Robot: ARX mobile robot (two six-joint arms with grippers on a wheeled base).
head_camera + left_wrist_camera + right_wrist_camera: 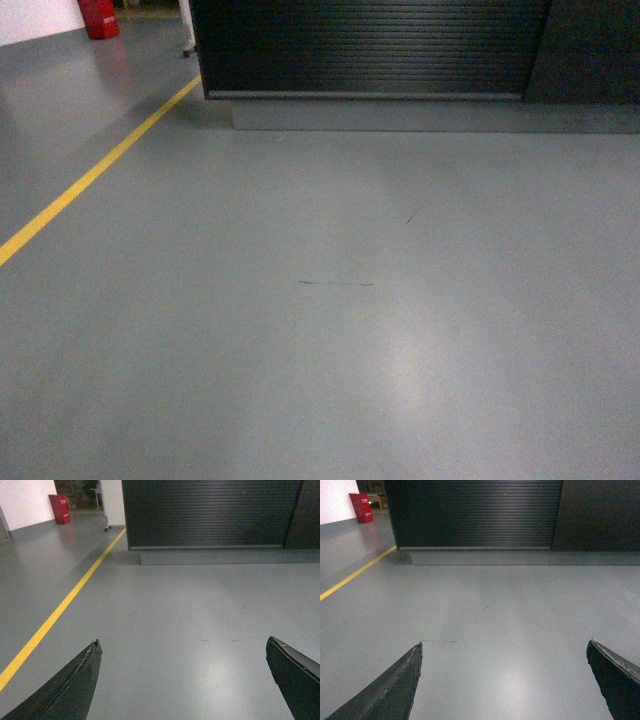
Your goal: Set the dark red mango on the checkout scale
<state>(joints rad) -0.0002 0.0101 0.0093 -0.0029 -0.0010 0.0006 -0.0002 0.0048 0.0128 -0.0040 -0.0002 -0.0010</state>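
Closest to you, at the bottom of the left wrist view, the left pincer point(182, 680) is spread wide, its two dark fingers point(70, 690) at opposite corners with nothing but bare floor between them. Your right pincer point(504, 682) stands the same way in its own view, released and holding nothing, one dark finger low on the left and the other low on the right. Neither pincer shows in the head view. Beyond them you have the grey floor point(330, 330), glossy, with a pale glare patch and a couple of thin dark scuff marks point(336, 284) in the middle ground. A yellow line point(95, 172) runs diagonally across the floor on the left, heading away toward the far corner. Farther on, you face the checkout point(370, 45): a dark desk whose front panel is ribbed with horizontal slats, sitting on a grey plinth point(400, 115), with a plain dark panel to the right of the ribbed part. Only its front is visible; its top is out of frame, so you cannot see the scale or the dark red mango in any of the three views. Farthest off, at the upper left, a red container point(99, 17) stands on the floor by a white wall point(35, 18).
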